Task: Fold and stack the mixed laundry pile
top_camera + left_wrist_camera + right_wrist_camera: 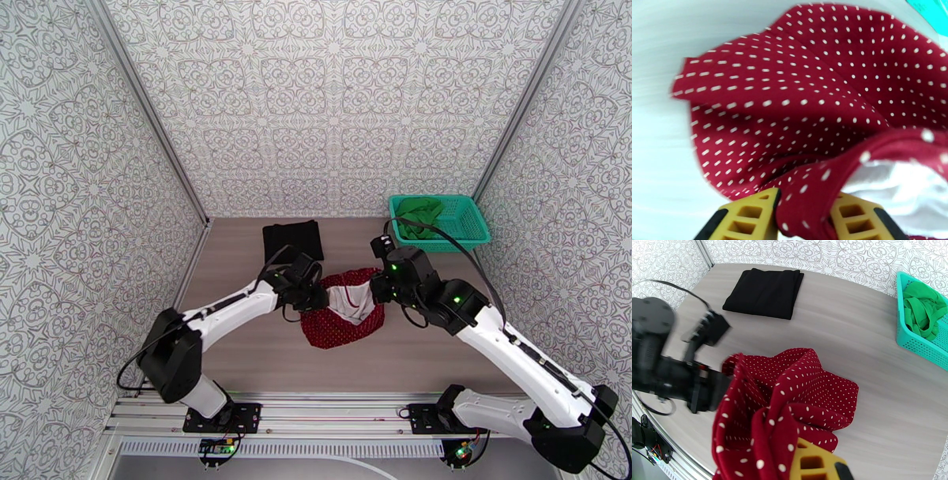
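1. Left end effector (805,215) pinches a fold of the dark red dotted garment (798,98) between its yellow fingers (746,217).
2. Right end effector (373,290) is clamped on the opposite edge. The garment is held open, partly raised off the counter (853,342), probably to spread it for folding.
3. Black garment (764,293) lies folded at the far left, seemingly the stack's base.
4. Green garment (922,309) sits in the teal basket (904,338), far right, not yet folded.

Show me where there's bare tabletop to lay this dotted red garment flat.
Free: the far strip between the folded black cloth garment and the teal plastic mesh basket; also the near strip between the dark red dotted garment and the metal rail. Crowded: the centre, where left gripper and right gripper meet on it.
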